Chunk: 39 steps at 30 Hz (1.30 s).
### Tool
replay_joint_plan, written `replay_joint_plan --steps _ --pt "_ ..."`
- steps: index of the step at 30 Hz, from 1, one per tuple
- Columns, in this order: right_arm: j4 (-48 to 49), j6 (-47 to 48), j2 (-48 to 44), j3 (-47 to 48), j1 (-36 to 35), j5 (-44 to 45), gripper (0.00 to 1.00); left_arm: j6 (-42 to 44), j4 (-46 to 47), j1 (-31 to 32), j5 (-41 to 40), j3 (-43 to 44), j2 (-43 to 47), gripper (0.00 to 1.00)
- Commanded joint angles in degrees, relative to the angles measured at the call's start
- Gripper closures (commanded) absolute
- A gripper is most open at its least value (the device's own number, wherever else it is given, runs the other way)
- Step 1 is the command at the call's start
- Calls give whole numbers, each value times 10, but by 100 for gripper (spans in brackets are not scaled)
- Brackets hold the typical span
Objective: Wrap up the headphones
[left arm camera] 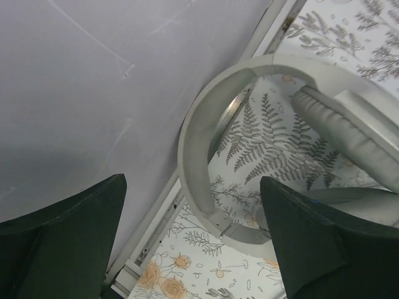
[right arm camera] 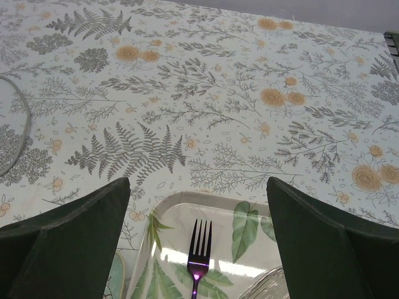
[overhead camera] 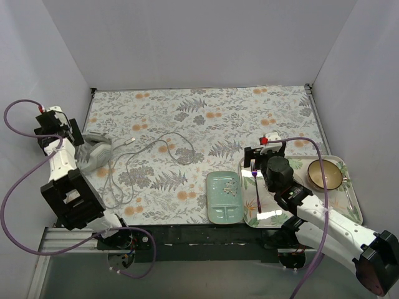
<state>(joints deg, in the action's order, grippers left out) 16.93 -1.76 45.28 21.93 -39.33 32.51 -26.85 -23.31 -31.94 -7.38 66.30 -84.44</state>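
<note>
Grey headphones point(overhead camera: 95, 152) at left edge of table point(overhead camera: 249, 118)

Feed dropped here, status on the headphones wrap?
Left end effector open, over headphones by wall. Right end effector open, above tray. Cord sprawled loose, unwrapped. Nothing blocking.

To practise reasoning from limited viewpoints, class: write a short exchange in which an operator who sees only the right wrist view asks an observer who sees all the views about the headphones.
Operator: I see a fork on a tray. Where are the headphones?
Observer: The headphones lie at the left edge of the table, beside the wall.
Operator: Has the left gripper grabbed them?
Observer: No. The left gripper is open. The headband shows between its fingers but is not gripped.
</note>
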Motion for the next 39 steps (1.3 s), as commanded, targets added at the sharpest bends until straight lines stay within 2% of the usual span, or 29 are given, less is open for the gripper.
replay_joint_plan --steps 1,6,10,15,23,26,27,29,30,31,37,39 --pt "28 5 10 14 1 -16 2 15 39 -14 -49 -14 -18 14" --pt "28 6 17 16 1 -25 2 21 57 -31 -73 -18 -62 30" --pt "24 8 19 20 1 -31 3 26 45 -39 -61 -26 -90 35" --pt "23 10 20 21 1 -33 3 12 -9 -47 -26 -27 -126 41" --pt "24 11 20 21 2 -43 3 11 -22 -59 -8 -47 -162 43" --pt "23 11 17 21 1 -46 3 7 -43 -61 36 -40 -177 53" --pt "22 11 17 20 1 -45 3 3 -45 -61 48 -37 -175 65" --pt "24 11 16 20 1 -45 3 0 -50 -61 93 -36 -165 78" --pt "24 11 17 20 1 -46 3 0 -52 -61 107 -34 -161 90" --pt "23 11 17 20 1 -46 3 -5 -53 -61 119 -34 -156 98" --pt "21 13 24 23 1 -54 4 -16 -60 -52 226 -33 -97 100" --pt "15 16 27 30 1 -68 4 -18 -60 -31 259 -34 -59 100"
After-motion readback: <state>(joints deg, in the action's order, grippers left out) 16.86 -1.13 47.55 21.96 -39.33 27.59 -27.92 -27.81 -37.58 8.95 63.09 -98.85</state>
